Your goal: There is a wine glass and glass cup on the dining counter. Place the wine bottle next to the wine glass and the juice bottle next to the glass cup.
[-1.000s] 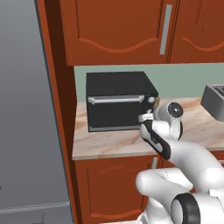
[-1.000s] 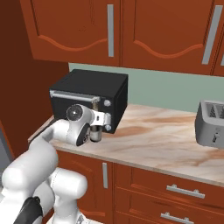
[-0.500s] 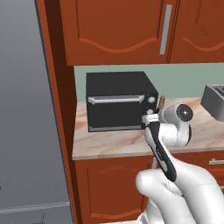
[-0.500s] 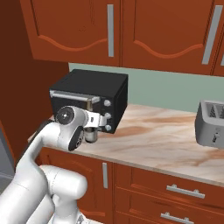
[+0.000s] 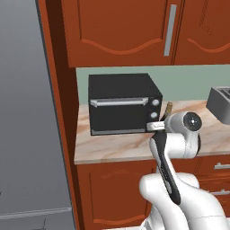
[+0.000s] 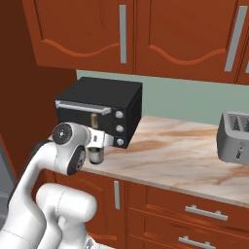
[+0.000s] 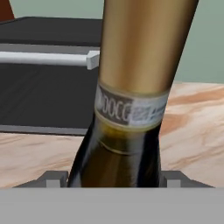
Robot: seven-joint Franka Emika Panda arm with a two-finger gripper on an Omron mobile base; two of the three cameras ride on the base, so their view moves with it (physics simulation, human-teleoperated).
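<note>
The wine bottle is dark glass with a brownish-gold top and a pale band round the neck. It stands upright close in front of the hand camera. My gripper is shut on it, one finger at each side of its shoulder. In the left base view the bottle's top pokes up behind my hand. In the right base view its dark body hangs below the hand, lifted off the marble counter at its front edge. The wine glass, glass cup, juice bottle and dining counter are out of view.
A black toaster oven stands on the counter just behind the bottle. A grey toaster sits to the right. Red-brown wall cabinets hang above and drawers lie below. A tall grey fridge stands at the left.
My hand has drawn back from the counter toward the base with the wine bottle still in its grip. The wrist has risen a little. The oven and toaster have not moved.
</note>
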